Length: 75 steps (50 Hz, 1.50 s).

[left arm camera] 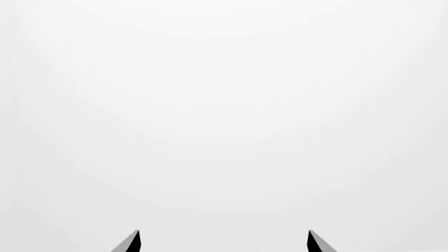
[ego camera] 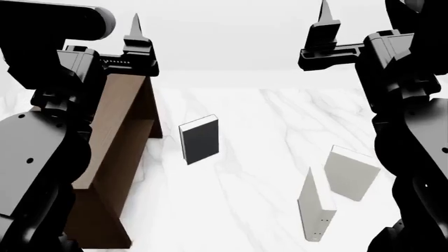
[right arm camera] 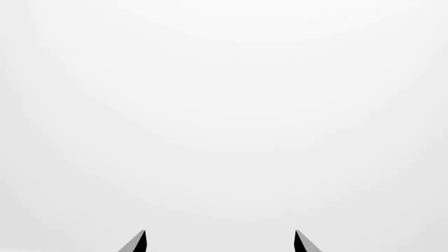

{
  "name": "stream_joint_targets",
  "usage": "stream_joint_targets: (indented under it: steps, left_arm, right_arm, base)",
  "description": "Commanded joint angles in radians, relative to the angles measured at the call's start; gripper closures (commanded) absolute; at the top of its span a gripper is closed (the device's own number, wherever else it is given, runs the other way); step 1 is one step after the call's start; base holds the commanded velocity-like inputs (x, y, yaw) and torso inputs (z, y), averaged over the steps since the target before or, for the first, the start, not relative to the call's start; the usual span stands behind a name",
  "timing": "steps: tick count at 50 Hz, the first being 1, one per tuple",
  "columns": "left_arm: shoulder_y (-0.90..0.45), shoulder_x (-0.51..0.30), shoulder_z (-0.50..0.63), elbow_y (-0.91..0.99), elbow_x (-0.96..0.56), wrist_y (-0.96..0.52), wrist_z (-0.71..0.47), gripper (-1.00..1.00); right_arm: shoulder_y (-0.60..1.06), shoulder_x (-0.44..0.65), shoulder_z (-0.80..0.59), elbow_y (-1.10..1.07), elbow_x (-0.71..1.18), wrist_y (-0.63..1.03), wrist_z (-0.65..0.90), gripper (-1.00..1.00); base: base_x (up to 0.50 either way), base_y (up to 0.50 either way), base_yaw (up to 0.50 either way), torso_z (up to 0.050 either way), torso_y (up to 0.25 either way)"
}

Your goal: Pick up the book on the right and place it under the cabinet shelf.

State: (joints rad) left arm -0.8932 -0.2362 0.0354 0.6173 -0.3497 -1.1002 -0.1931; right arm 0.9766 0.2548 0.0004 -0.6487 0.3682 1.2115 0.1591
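Three books are seen standing on a white marbled table (ego camera: 266, 105) in the head view. The book (ego camera: 351, 173), off-white and blank, is set at the right, tilted slightly, close to the right arm's dark links. Just to its left a grey book (ego camera: 315, 207) with tiny dots on its narrow end is stood edge-on, near but apart from it. A black book (ego camera: 199, 139) is placed upright near the middle of the table, well apart from both.

The cabinet (ego camera: 115, 142), dark brown, is found at the left edge of the table, partly hidden by the left arm.

Both arms are raised high above the table. The left gripper (left arm camera: 224, 241) is shown with its jaws spread, nothing between them, only blank white ahead. The right gripper (right arm camera: 220, 241) is likewise seen with its jaws apart and empty. Neither gripper is touching any book.
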Motion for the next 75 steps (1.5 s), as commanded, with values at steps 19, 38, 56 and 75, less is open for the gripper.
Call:
stream_joint_targets:
  steps: [19,38,56,75]
  left_arm:
    - [-0.008,-0.018,-0.011,0.026,-0.018,-0.022,-0.015,-1.00]
    - [-0.016,-0.027,-0.027,0.048,-0.041,-0.047,-0.020,-1.00]
    - [-0.020,-0.032,-0.029,0.065,-0.054,-0.075,-0.034,-1.00]
    - [0.010,-0.042,-0.038,0.074,-0.058,-0.060,-0.043,-1.00]
  right_arm:
    - [0.247,0.087,-0.007,0.066,0.136,0.281,-0.104,-1.00]
    - [0.577,0.411,-0.472,0.525,0.104,0.124,-0.449,-1.00]
    - [0.811,0.487,-0.909,0.742,0.048,0.073,-0.833,-1.00]
    - [0.974,0.552,-1.353,0.761,-0.056,-0.006,-1.208,-1.00]
  base:
    - [0.02,0.00,0.00,0.000,0.001]
    - [0.00,0.00,0.00,0.000,0.000]
    - [0.00,0.00,0.00,0.000,0.000]
    - [0.00,0.00,0.00,0.000,0.000]
